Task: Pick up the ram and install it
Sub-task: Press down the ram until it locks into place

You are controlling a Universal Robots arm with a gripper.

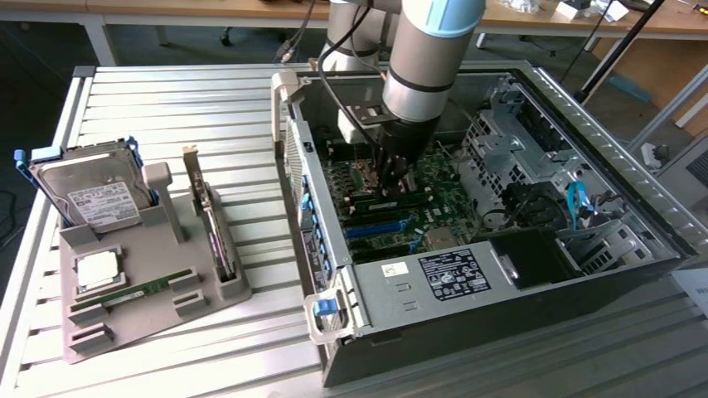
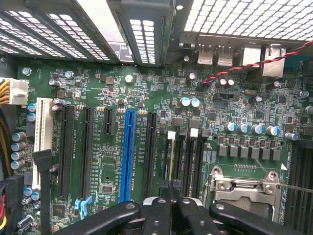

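Right, your end effector (image 1: 395, 192) is down inside the open PC case (image 1: 619, 274), over the motherboard (image 1: 448, 203). Fingers (image 2: 164, 188) are pinched tight together; from the wrist view they sit right at the memory slots (image 2: 183, 156), just beside the CPU socket (image 2: 244, 188). You can see a thin edge in one slot directly ahead of the fingertips, but you can't tell whether that's a ram stick or whether the fingers grip it.

One ram (image 1: 138, 292) stick stands on edge in the grey holder tray (image 1: 122, 332) on the slatted worktop (image 1: 177, 108), well apart from the case, on the exterior view's left. Relative to that tray: the silver processor (image 1: 98, 269) is just beside the ram, the hard drive (image 1: 94, 195) stands at the far end, and the bracketed card (image 1: 210, 224) stands on edge along the side nearest the case.
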